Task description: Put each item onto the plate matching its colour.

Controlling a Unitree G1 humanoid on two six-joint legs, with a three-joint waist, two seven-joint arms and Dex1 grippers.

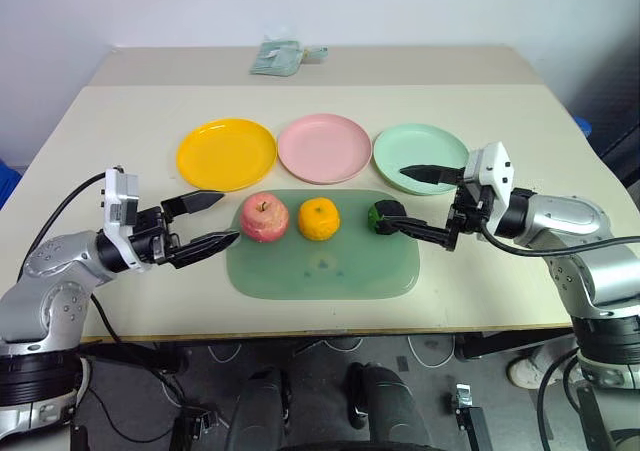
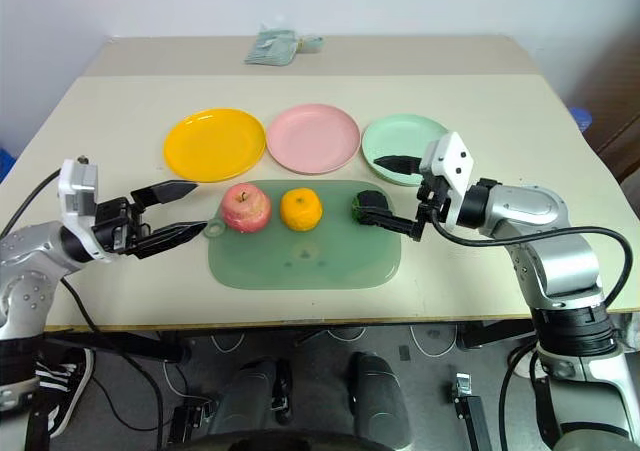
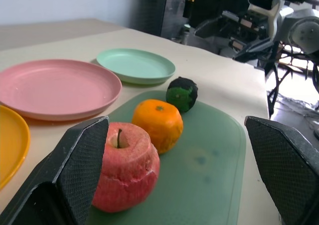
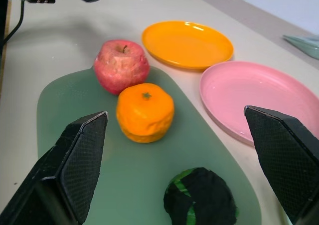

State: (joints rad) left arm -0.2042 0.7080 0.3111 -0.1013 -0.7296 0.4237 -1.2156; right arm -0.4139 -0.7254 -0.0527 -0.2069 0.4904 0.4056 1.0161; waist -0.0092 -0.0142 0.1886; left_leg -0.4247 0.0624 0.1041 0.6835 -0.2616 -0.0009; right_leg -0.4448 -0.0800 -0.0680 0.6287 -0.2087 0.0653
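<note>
On a flat green mat three fruits lie in a row: a red-pink apple, an orange mandarin and a small dark green knobbly fruit. Behind the mat stand a yellow plate, a pink plate and a mint green plate, all bare. My left gripper is open just left of the apple, its fingertips close to the fruit. My right gripper is open at the green fruit, which sits on the mat below the spread fingers.
A folded pale green packet lies at the table's far edge. The beige table has open surface to the left and right of the plates. Its front edge runs just below the mat.
</note>
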